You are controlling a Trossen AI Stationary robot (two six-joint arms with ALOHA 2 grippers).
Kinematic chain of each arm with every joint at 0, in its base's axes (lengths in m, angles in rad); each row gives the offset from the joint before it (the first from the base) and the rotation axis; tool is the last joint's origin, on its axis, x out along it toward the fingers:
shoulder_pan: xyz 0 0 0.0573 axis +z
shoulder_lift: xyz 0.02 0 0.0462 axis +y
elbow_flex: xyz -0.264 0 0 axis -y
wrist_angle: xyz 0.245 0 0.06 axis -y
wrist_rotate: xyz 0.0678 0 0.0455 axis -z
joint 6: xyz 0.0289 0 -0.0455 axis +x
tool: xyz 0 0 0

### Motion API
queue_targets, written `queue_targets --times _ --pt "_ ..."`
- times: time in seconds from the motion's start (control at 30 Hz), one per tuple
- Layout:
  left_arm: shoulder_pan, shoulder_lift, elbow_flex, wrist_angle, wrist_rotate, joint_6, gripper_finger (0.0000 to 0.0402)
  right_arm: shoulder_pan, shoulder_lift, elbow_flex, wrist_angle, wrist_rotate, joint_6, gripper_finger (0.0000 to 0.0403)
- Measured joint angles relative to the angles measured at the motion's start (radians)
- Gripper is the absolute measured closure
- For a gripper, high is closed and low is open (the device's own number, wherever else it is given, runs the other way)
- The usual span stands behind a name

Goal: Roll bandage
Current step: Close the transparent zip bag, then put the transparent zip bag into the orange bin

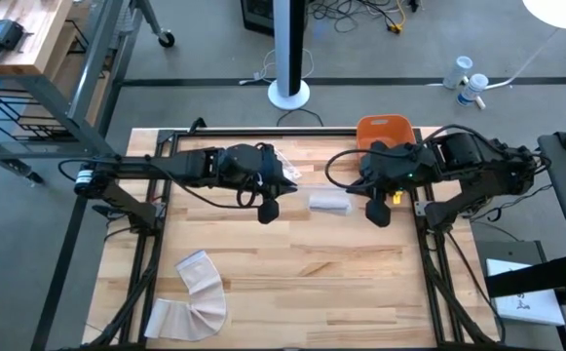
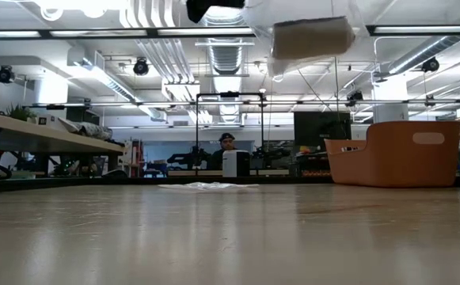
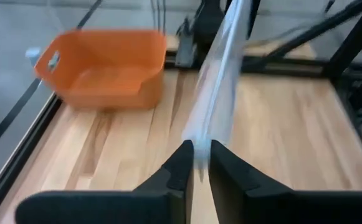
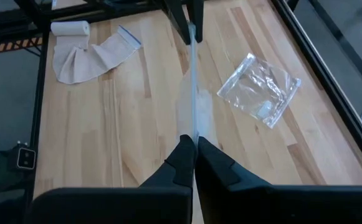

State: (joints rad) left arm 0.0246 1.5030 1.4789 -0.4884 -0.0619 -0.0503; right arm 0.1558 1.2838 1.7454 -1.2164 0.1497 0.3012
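Note:
A clear plastic bag (image 1: 328, 203) with a white rolled bandage (image 2: 309, 36) inside hangs in the air between my two grippers, above the middle of the table. My left gripper (image 1: 268, 211) is shut on its left end and my right gripper (image 1: 378, 214) on its right end. A second, beige bandage (image 1: 197, 292) lies partly unrolled and curved at the near left, its rolled end (image 4: 68, 28) on the wood. An empty clear bag (image 4: 258, 87) lies flat toward the far side, behind the left arm. My left gripper pinches the bag's thin film edge (image 3: 200, 155) between its two fingers, slanting down from the table's left. The film runs taut and edge-on away from the fingers, clear of the table. My right gripper pinches the opposite film edge (image 4: 195, 140) between its two fingers, slanting down from the table's right. The bag stretches edge-on toward the other gripper, lifted clear of the table.
An orange bin (image 1: 385, 129) stands at the far edge, right of centre. Bare wood (image 1: 321, 283) lies under and in front of the held bag. Black frame rails (image 1: 156, 273) run along the table's left and right sides.

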Motion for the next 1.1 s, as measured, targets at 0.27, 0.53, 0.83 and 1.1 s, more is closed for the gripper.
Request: queue_targets --times 0.27,0.53,0.83,1.1 --pt "-0.002 -0.013 -0.005 0.085 -0.002 0.0 0.0315 0.001 -0.004 0.002 -0.01 -0.006 -0.007 0.0403" --pt "-0.003 0.015 -0.002 0.282 0.114 0.01 0.0258 0.001 0.021 0.002 0.0 0.007 -0.06 0.0403" --pt "0.001 0.065 -0.002 0.339 0.158 0.004 0.0279 -0.004 0.063 0.002 0.002 0.016 -0.12 0.0403" --pt "0.001 0.115 -0.002 0.329 0.159 0.004 0.0299 -0.003 0.068 0.001 0.078 0.012 -0.146 0.0403"
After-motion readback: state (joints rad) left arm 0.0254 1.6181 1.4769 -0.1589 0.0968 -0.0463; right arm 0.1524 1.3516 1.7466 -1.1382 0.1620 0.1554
